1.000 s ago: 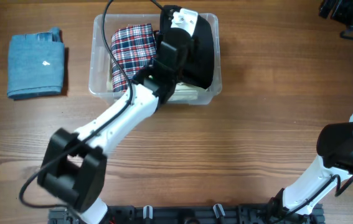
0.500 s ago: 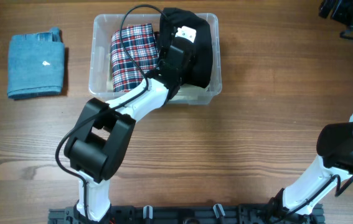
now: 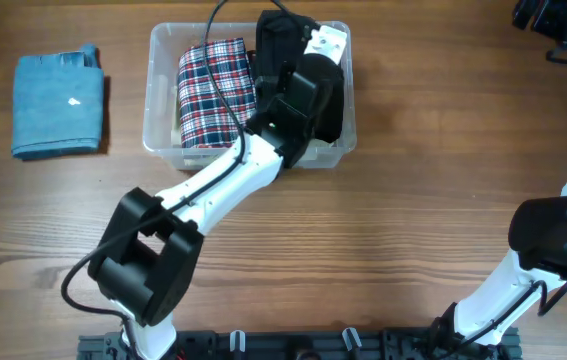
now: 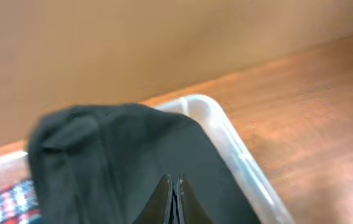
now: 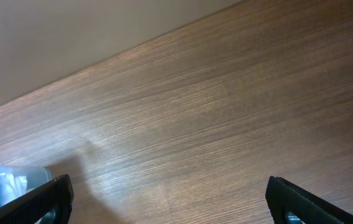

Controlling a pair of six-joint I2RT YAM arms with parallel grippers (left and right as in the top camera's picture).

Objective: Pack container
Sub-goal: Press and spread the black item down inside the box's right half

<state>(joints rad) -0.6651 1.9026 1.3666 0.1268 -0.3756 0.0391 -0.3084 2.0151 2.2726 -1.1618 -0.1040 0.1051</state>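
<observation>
Snag risk
My left pincer, pressed together, touches the black folded garment — lifting may drag it out.

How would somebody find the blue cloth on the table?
Find the clear plastic box near the far edge of the wooden table. Left of it, a folded cloth lies alone on the wood. It is plain blue, while the checked cloth and the black cloth sit inside the box.
</observation>
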